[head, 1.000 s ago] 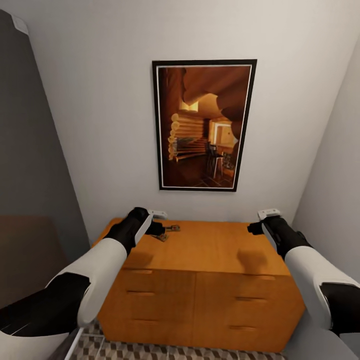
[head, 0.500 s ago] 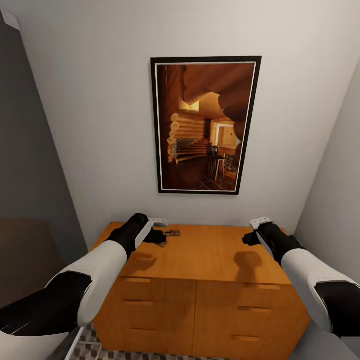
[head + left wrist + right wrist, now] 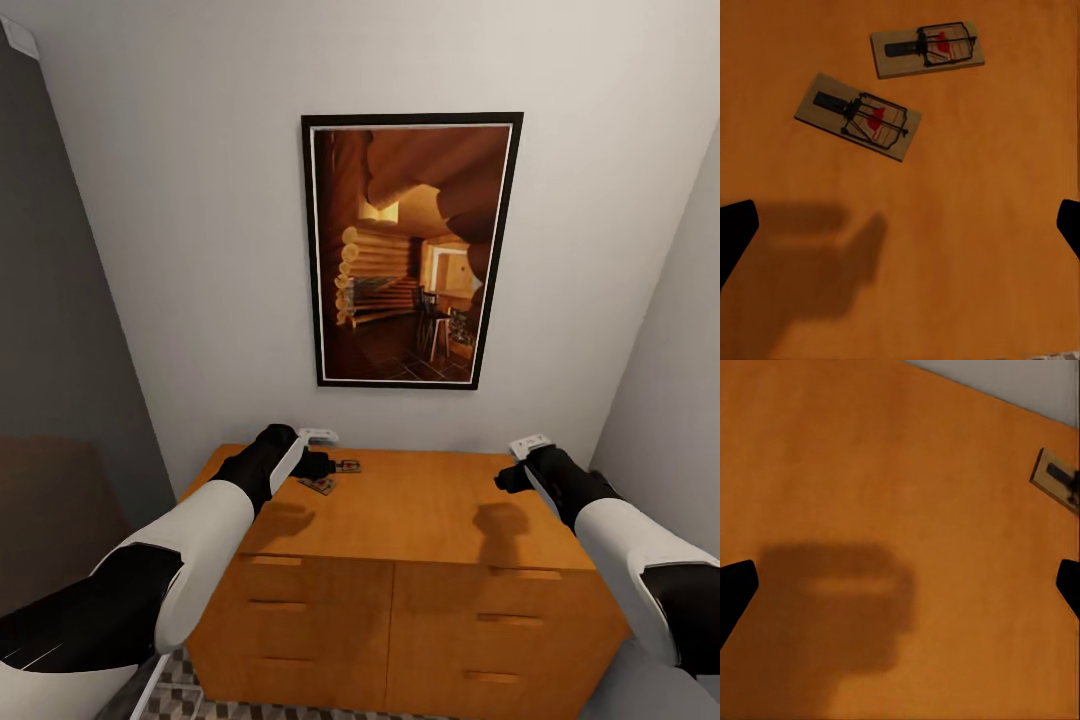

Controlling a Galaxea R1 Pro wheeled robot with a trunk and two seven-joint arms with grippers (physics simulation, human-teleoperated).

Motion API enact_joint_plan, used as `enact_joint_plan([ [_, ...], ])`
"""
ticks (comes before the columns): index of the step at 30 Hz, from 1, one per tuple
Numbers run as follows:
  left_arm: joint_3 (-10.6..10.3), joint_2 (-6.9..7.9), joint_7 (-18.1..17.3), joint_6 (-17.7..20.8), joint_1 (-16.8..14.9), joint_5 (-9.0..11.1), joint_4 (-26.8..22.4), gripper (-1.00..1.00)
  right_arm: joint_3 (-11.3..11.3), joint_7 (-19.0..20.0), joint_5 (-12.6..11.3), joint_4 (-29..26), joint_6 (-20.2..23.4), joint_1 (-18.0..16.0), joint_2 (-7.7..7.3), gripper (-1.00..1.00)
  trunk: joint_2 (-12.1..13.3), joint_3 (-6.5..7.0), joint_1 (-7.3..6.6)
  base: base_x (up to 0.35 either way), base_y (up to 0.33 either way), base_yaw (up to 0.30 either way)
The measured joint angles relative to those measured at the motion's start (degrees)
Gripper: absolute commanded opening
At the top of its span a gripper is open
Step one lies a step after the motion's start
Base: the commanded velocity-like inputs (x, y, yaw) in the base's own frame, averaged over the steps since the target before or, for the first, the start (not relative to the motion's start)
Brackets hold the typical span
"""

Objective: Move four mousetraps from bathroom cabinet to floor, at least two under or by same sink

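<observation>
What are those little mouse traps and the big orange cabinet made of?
The mousetraps look like pale tan wooden boards, matte, with thin dark wire bars, probably metal, and a red mark under the wire. The cabinet looks like orange-brown wood with a smooth, soft-sheen top; it is a render, so that is a guess.

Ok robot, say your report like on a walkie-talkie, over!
Both hands open, holding nothing. Left hand above the cabinet top, near two mousetraps. Right hand over bare wood. Nothing blocking, over.
</observation>
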Motion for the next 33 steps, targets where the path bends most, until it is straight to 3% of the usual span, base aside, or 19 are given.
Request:
enact_joint_plan([
  [9, 0.05, 0.0, -0.07, -1.61, 0.04, -0.14, -0.19, 1.0, -0.02, 4.36, 0.25, -0.02, -0.4, 0.0, -3.63, 1.0, 0.0, 0.0, 0.0, 0.0, 0.0, 0.0],
  [12, 0.05, 0.0, -0.14, -1.7, 0.04, -0.2, -0.17, 1.0, 0.03, 7.51, 0.39, -0.03, -1.1, 0.0, -5.54, 1.0, 0.0, 0.0, 0.0, 0.0, 0.0, 0.0],
  [14, 0.06, 0.0, -0.17, -1.75, 0.05, -0.24, -0.14, 1.0, 0.12, 11.39, 0.49, -0.03, -2.56, 0.0, -7.66, 1.0, 0.0, 0.0, 0.0, 0.0, 0.0, 0.0],
  [18, 0.06, 0.0, -0.19, -1.78, 0.05, -0.27, -0.13, 1.0, 0.34, 16.51, 1.18, -0.01, -5.59, 0.0, -9.87, 1.0, 0.0, 0.0, 0.0, 0.0, 0.0, 0.0],
  [21, 0.01, 0.0, -0.19, -1.79, 0.05, -0.28, -0.15, 1.0, 1.14, 19.26, 3.22, 0.03, -7.72, 0.0, -10.7, 1.0, 0.0, 0.0, 0.0, 0.0, 0.0, 0.0],
  [23, -0.01, 0.0, -0.2, -1.8, 0.05, -0.28, -0.15, 1.0, 2.07, 20.87, 6.24, 0.06, -8.99, 0.0, -11.13, 1.0, 0.0, 0.0, 0.0, 0.0, 0.0, 0.0],
  [26, -0.07, 0.0, -0.2, -1.8, 0.05, -0.29, -0.13, 1.0, 2.53, 21.73, 8.76, 0.04, -9.68, -0.01, -11.32, 1.0, 0.0, 0.0, 0.0, 0.0, 0.0, 0.0],
  [33, -0.04, 0.0, -0.2, -1.81, 0.05, -0.29, -0.1, 1.0, 2.93, 22.63, 11.02, 0.0, -10.48, -0.01, -11.39, 1.0, 0.0, 0.0, 0.0, 0.0, 0.0, 0.0],
])
